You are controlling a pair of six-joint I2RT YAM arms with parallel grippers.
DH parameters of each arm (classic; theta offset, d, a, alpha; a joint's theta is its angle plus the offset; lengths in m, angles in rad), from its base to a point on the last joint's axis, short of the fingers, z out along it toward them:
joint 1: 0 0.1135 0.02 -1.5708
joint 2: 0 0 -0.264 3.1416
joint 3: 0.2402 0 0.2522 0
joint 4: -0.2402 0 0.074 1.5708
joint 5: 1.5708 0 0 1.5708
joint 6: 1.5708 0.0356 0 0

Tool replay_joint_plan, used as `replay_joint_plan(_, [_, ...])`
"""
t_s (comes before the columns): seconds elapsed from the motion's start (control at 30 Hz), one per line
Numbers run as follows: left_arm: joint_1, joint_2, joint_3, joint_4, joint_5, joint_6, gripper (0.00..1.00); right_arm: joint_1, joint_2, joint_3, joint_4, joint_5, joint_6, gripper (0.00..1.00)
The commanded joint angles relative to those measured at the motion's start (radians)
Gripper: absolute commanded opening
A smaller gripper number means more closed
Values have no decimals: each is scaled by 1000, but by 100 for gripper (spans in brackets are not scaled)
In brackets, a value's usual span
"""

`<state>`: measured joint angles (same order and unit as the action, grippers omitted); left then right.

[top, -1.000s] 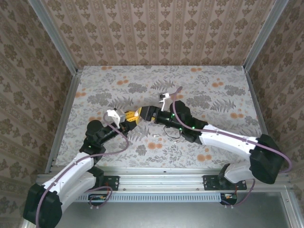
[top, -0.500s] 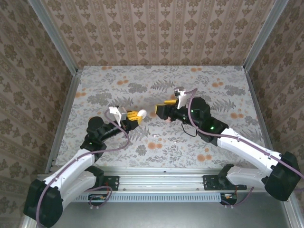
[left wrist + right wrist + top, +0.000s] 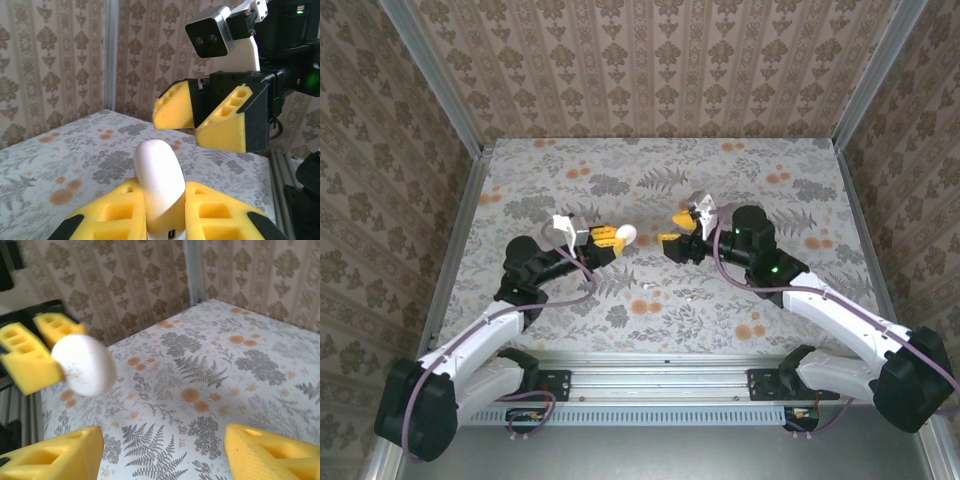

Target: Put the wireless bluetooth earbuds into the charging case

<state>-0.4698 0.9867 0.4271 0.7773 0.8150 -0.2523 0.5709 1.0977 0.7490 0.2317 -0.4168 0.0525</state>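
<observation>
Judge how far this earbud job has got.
Done: the left gripper holds the white charging case off the table. In hand: the open right gripper faces it. Left: small pale pieces, likely the earbuds, lie on the table, not inserted.

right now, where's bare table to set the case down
Bare: the far strip of the table along the back wall, and the right side by the rail. Crowded: the middle, with left gripper holding the case, open right gripper, tiny pale pieces nearer.
</observation>
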Motion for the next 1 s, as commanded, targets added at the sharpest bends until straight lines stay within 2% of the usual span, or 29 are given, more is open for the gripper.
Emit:
replay_joint_plan(0.0, [4, 34, 60, 110, 115, -34, 8, -18, -43, -11, -5, -161, -173, 66])
replay_joint_plan(0.13, [-4, 62, 93, 101, 165, 2, 8, -52, -53, 1, -41, -259, -249, 65])
replay_joint_plan(0.27, [-16, 62, 107, 85, 210, 30, 8, -58, -47, 30, -144, -379, -404, 65])
replay_joint_plan(0.4, [-35, 23, 99, 36, 216, 90, 9, -58, -11, 77, -256, -440, -514, 64])
replay_joint_plan(0.7, [-64, 1, 88, 28, 233, 131, 9, -36, 117, 211, -317, -514, -530, 63])
replay_joint_plan(0.97, [-70, -16, 81, 1, 208, 160, 8, -9, 194, 329, -435, -627, -629, 59])
